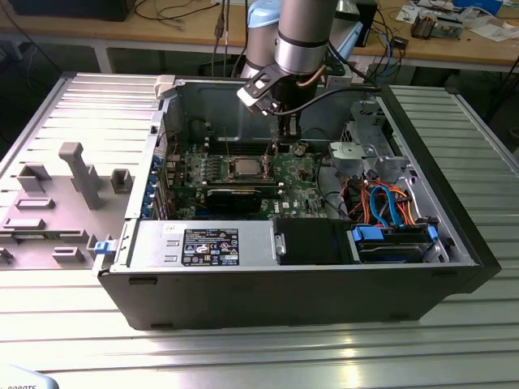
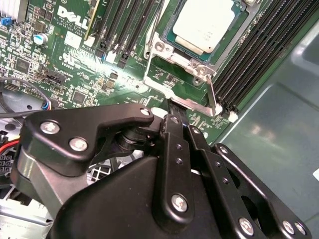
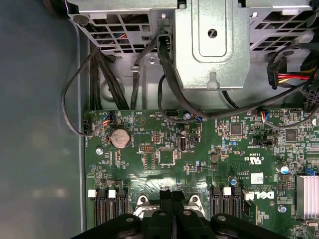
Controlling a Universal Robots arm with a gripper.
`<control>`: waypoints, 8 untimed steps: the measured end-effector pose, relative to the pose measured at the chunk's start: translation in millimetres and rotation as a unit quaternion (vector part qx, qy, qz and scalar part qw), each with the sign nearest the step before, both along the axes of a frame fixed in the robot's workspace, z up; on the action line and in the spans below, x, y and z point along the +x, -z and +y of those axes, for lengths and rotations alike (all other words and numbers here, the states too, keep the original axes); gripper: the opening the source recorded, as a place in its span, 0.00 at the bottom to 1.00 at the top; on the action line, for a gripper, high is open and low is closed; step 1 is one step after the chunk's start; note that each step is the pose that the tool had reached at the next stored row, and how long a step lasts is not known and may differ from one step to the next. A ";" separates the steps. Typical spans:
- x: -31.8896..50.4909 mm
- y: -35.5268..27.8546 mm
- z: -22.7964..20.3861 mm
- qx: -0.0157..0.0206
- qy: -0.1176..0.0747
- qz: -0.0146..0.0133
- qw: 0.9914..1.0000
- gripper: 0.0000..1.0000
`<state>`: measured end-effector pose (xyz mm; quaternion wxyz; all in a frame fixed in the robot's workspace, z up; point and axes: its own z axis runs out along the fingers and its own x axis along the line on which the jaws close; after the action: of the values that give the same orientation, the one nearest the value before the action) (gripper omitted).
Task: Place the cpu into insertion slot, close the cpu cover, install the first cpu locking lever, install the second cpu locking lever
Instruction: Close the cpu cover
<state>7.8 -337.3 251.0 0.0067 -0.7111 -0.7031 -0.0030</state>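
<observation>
Hovering inside the open black computer case, the arm's black gripper is seen above the exterior view's centre, fingers clenched together. The small flat silver-topped cpu is seated in the silvery-rimmed square insertion slot, toward the exterior view's left of the gripper.

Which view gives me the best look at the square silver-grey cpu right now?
The second wrist view: the square silver-grey cpu is large there, its metal top plainly visible. The exterior view shows the cpu small. In the first wrist view the gripper stands in front of that spot.
</observation>
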 end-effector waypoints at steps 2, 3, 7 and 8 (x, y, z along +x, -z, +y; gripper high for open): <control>-0.8 0.0 0.0 0.000 0.000 0.000 1.000 0.11; -1.2 0.0 0.0 0.000 0.000 0.000 1.000 0.11; -2.2 0.0 0.0 0.000 0.000 0.000 1.000 0.11; -2.4 0.0 0.0 0.000 0.000 0.000 1.000 0.11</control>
<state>5.4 -337.3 251.0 0.0067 -0.7111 -0.7031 -0.0030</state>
